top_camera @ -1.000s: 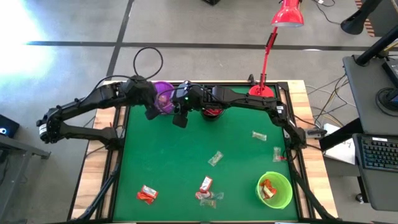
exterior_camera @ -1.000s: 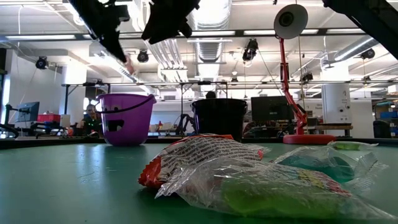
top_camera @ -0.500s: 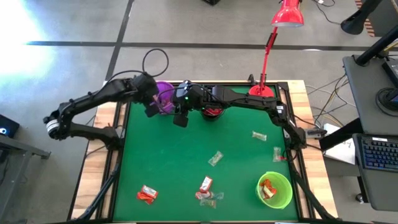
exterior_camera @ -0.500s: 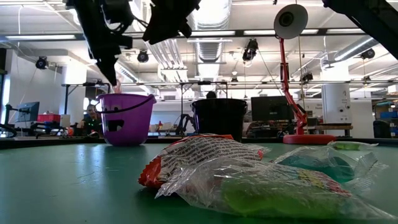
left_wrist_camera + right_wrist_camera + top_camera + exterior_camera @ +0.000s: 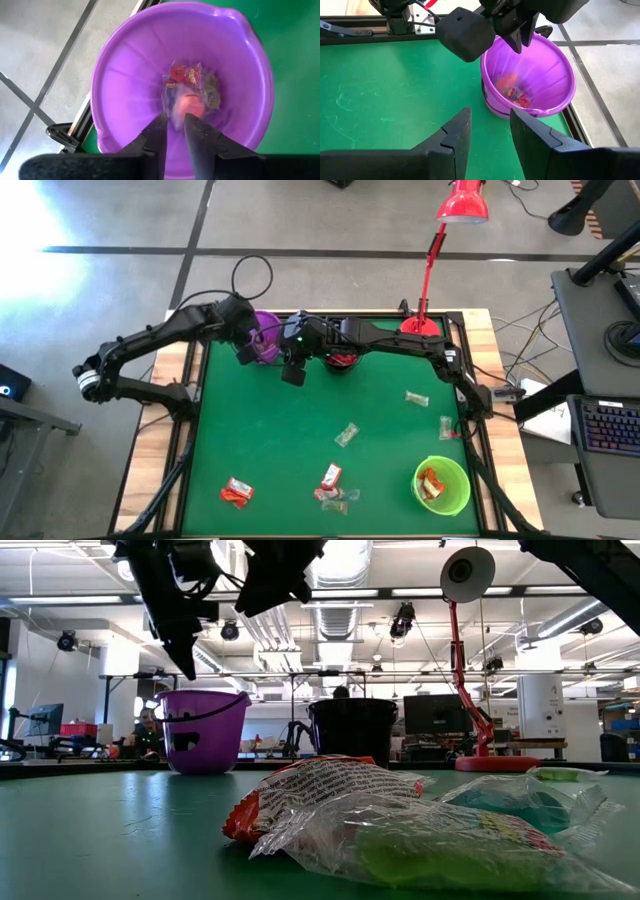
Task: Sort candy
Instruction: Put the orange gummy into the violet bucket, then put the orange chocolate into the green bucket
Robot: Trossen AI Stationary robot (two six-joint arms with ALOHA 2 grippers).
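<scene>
While the left hand is hovering over the purple cup, fingers slightly spread and dropping a candy onto those inside, it should lift straight up; the right hand is waiting beside, spread and empty.

Two slender, dark six-joint robot arms, built of matte black links with rounded joint housings. The left arm carries a white band at its elbow and a thin black cable looping free above its wrist. The right arm shows a small green indicator light near its wrist (just a pinpoint). Each gripper has two flat black fingers.
</scene>
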